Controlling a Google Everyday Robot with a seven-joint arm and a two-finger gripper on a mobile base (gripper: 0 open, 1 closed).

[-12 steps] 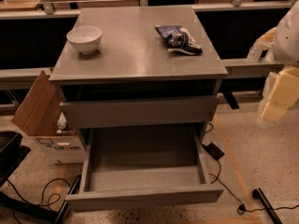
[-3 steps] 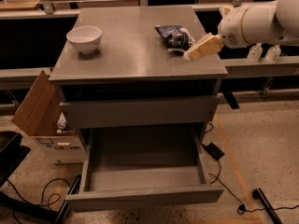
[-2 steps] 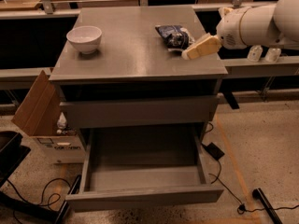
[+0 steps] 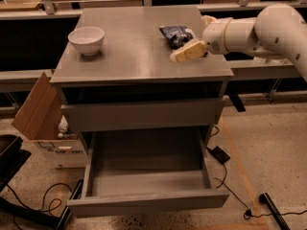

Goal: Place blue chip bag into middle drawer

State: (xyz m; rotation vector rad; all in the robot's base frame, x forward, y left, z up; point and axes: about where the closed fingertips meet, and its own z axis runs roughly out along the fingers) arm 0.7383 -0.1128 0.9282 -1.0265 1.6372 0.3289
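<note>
The blue chip bag [image 4: 175, 34] lies flat on the right rear of the grey cabinet top [image 4: 134, 56]. My gripper [image 4: 192, 37] reaches in from the right at the bag's right end. It is open, with one cream finger [image 4: 186, 51] just in front of the bag and the other behind it, partly hidden. The bag rests on the top and is not lifted. The middle drawer [image 4: 148, 201] is pulled out low at the front, and nothing lies in it.
A white bowl [image 4: 86, 39] stands at the top's left rear. The other grey drawer [image 4: 144, 114] shows only its closed front. An open cardboard box [image 4: 41, 114] stands left of the cabinet. Cables [image 4: 225, 176] and a black plug lie on the floor at right.
My arm has swung in from the right edge and, in the last second, moved further left, so the gripper now straddles the bag's end. The bag, bowl and drawer have not moved.
</note>
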